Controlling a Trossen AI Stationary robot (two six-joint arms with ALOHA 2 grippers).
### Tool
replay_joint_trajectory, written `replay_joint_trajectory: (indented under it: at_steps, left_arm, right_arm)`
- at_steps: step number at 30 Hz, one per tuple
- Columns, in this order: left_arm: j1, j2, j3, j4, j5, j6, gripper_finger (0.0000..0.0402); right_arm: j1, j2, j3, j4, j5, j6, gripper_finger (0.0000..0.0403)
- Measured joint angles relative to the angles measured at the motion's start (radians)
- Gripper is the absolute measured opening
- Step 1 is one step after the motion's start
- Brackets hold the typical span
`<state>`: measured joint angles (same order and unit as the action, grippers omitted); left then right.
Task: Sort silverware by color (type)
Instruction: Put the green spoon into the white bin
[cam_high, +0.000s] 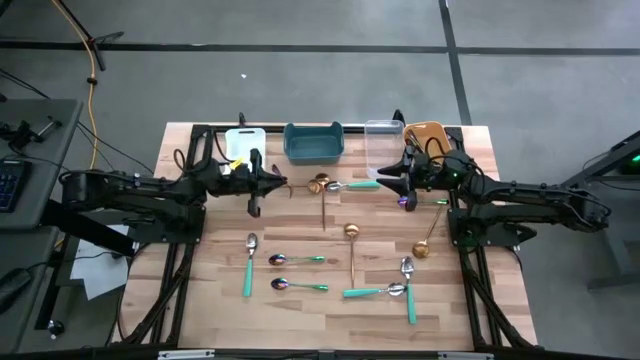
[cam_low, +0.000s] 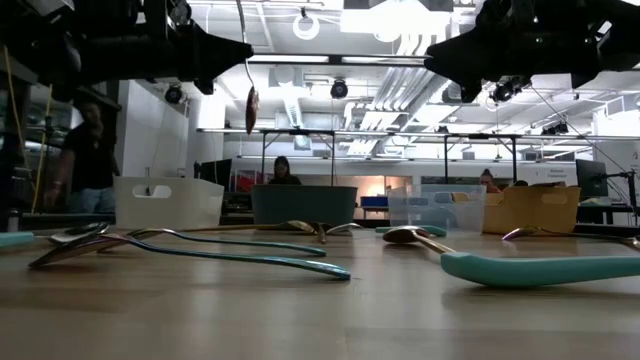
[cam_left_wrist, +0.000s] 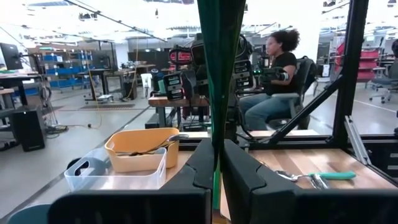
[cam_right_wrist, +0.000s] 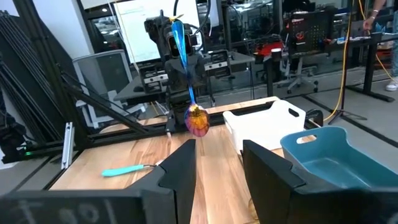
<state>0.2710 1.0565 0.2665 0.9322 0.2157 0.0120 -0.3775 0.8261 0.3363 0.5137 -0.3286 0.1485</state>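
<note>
Across the wooden bench (cam_high: 300, 325), from opposite sides, two dark arms reaching inward, both near the far row of bins.

On the left, raised above the wood in front of the white bin (cam_high: 245, 142): the left gripper (cam_left_wrist: 217, 155), jaws clenched on an iridescent spoon (cam_right_wrist: 186, 68). Hangs that spoon upright, bowl downward, clear of the bench, its bowl gleaming orange-pink in the right wrist view.

On the right, in front of the clear bin (cam_high: 383, 140): the right gripper (cam_right_wrist: 217, 152), jaws released, parted, with nothing showing between them.

Along the far edge, side by side: white bin, teal bin (cam_high: 313, 143), clear bin, orange bin (cam_high: 425, 135). Inside the orange bin, a few dark utensils (cam_left_wrist: 149, 146); inside the clear bin, nothing to be made out.

Beyond the bench in the left wrist view, a seated person (cam_left_wrist: 273, 68).

Scattered over the nearer half of the bench, flat on the wood: five spoons (cam_high: 297, 260), two iridescent ones on the left part, one behind the other, and two teal-handled ones crossing at right. Between them, one gold spoon (cam_high: 351, 245), and another off to the right. Closer to the teal bin, between the two grippers, two more gold spoons (cam_high: 321, 188) just beside another teal-handled one (cam_high: 352, 185).
</note>
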Motion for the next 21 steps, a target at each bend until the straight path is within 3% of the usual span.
replay_joint_trajectory:
  at_steps: [4, 8, 16, 21]
  left_arm:
    - [0.000, 0.000, 0.000, 0.000, -0.032, 0.000, 0.0005]
    - [0.022, -0.001, 0.048, -0.099, -0.249, 0.024, 0.0005]
    - [0.212, 0.000, 0.363, -0.800, -0.571, 0.015, 0.0005]
    - [0.296, 0.001, 0.427, -1.103, -0.698, -0.074, 0.0005]
  right_arm:
    - [0.000, 0.000, 0.000, 0.000, 0.000, 0.000, 0.0126]
    - [0.000, 0.000, 0.000, 0.000, 0.000, 0.000, 0.0126]
    - [0.000, 0.000, 0.000, -0.002, 0.001, 0.000, 0.0126]
    - [0.000, 0.000, 0.000, -0.012, 0.003, 0.000, 0.0126]
